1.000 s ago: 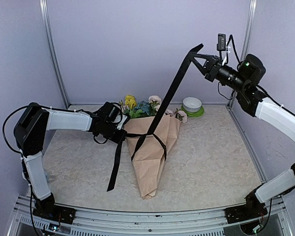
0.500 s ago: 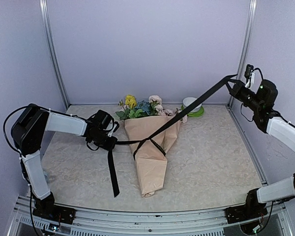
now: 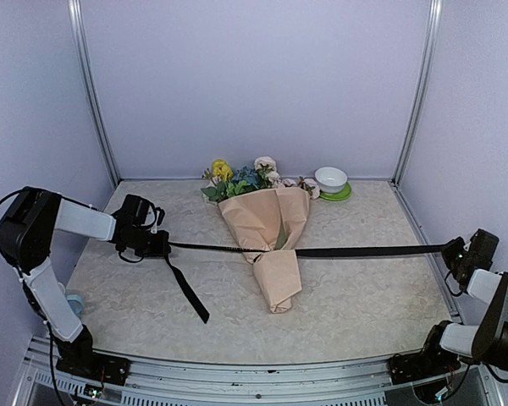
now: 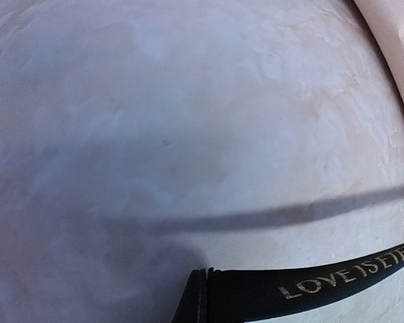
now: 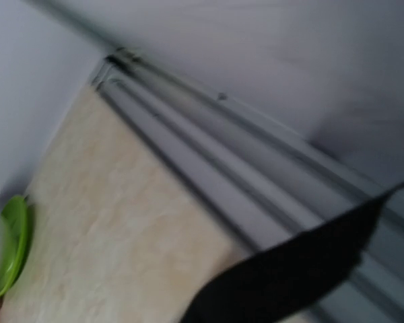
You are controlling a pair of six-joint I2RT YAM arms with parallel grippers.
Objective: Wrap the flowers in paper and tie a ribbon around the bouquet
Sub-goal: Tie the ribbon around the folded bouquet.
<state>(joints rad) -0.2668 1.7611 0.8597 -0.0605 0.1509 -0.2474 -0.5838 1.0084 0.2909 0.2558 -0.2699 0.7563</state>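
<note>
Looking over the top view: the bouquet (image 3: 271, 228) is lying at the centre of the tabletop (image 3: 364, 296). The flowers (image 3: 237, 179) are pointing toward the back wall and the peach-tan paper (image 3: 279, 283) is already closed around the stems in a cone. Wrapping is reading as done.

The black ribbon (image 3: 364, 251) is crossing the cone at its narrow waist and stretching out flat and taut to both sides. A loose tail is trailing toward the lower right from the left jaws. The paper is pinching in where the ribbon crosses, so tightening appears to be under way. Whether a knot is sitting there is too small to tell. Judging by that, tying off and finishing are what is remaining.

Left jaws, at middle left, are clamping together on the ribbon. The left wrist view is showing the gold-lettered ribbon (image 4: 323, 282) running out from the bottom edge, just above the tabletop.

Right jaws, at the far right edge, are likewise pinching shut on the other end. The right wrist view is showing a blurred black strip (image 5: 289, 269).

A white bowl (image 3: 331, 178) on a green plate (image 3: 345, 194) is sitting well apart at upper right.
</note>
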